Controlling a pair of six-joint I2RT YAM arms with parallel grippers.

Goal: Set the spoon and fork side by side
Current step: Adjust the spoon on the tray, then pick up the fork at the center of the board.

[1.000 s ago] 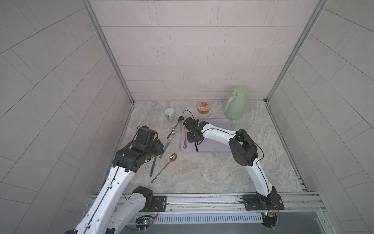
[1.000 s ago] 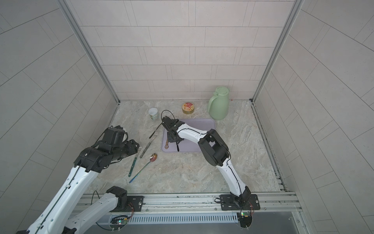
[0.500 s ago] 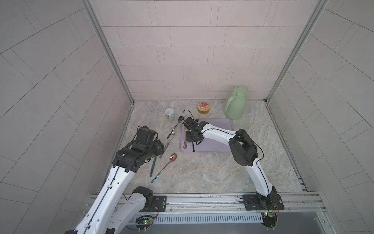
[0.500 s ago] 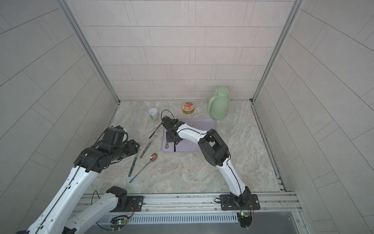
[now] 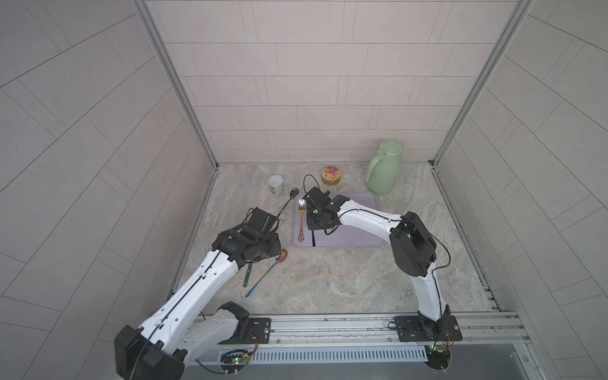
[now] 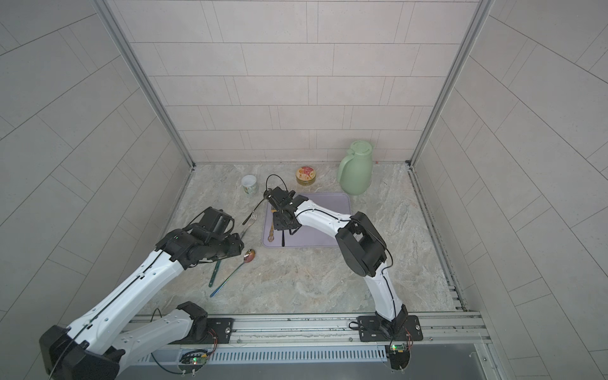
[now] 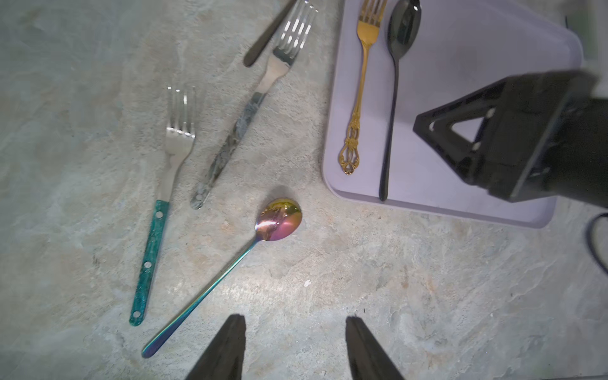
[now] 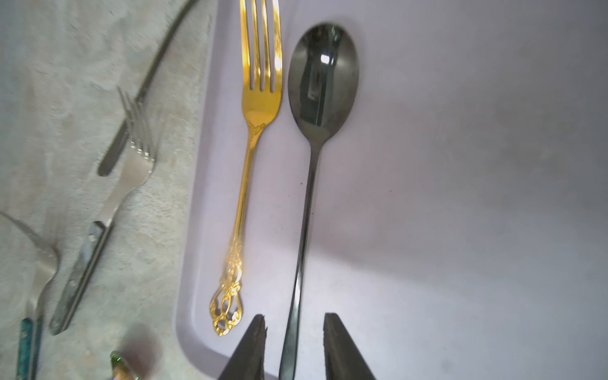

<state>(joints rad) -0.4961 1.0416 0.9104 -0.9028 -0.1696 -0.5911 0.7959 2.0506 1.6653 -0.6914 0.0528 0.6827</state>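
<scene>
A: status?
B: looks done: slim black metal spoon (image 8: 322,75) lies parallel at 3 o'clock of ornate gold fork (image 8: 260,108) on lilac plastic tray (image 8: 460,197) (per both top views).
A: grippers?
B: right gripper (image 8: 294,329) raised clear of spoon handle, not gripping; left gripper (image 7: 292,329) empty, spread. Only retreat left.

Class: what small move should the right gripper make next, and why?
Probably lift the right gripper straight up, jaws open. The black spoon already lies flat on the tray, parallel to the gold fork and close beside it. The fingers are already above its handle and clear of it, so lifting away should not knock it.
</scene>
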